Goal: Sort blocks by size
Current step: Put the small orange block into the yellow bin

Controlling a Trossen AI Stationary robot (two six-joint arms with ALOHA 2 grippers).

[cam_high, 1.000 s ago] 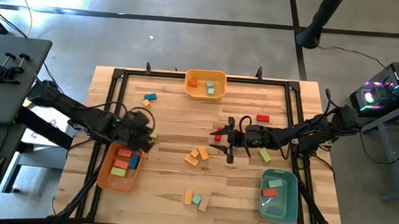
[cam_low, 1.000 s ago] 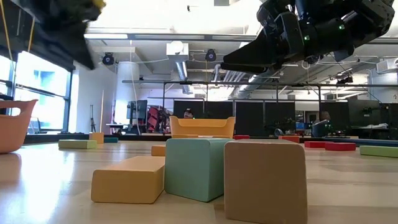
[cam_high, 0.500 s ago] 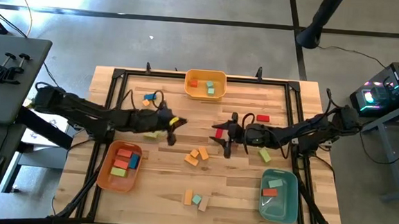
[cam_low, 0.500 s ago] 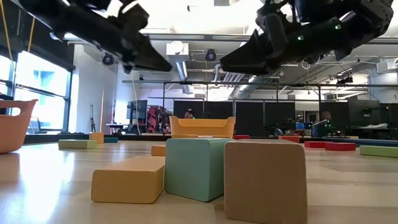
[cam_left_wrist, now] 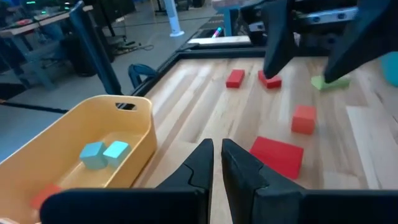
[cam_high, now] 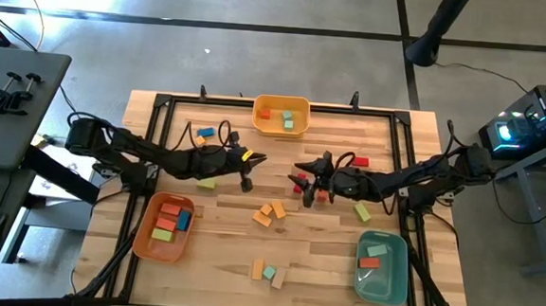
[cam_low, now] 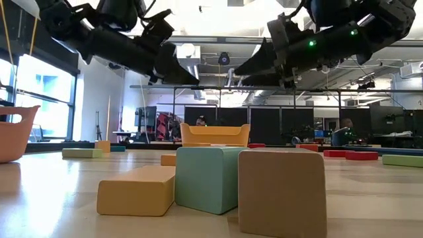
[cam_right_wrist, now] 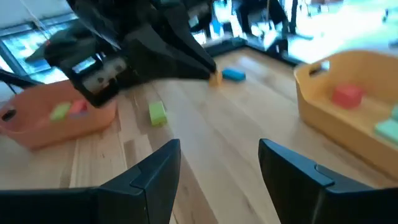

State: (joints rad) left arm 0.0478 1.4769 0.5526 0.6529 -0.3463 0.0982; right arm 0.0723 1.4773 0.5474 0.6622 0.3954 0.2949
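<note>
While both arms reach in toward the middle of the desk [cam_high: 332,271], the left hand [cam_high: 250,171] hangs above the boards with its fingers pinched together and nothing between them, and the right hand [cam_high: 306,179] faces it from just across the gap, fingers spread apart and empty. Between and below the two hands sits a small cluster of red blocks [cam_high: 298,184], and a flat red block [cam_high: 359,162] lies a little beyond the right hand. Bare wood opens up in front of the yellow bin [cam_high: 281,115], which sits at the far edge holding a red cube and two teal ones. Off to the left edge, the orange bin [cam_high: 162,229] carries several blocks, with a green block [cam_high: 207,182] just outside it and a blue block [cam_high: 205,132] farther up. Near the right edge, a green bar [cam_high: 362,212] lies just above the teal bin [cam_high: 381,266]. Three orange blocks [cam_high: 270,213] rest mid-desk, and three more blocks [cam_high: 268,272] sit close to the near edge, well apart from both hands.
</note>
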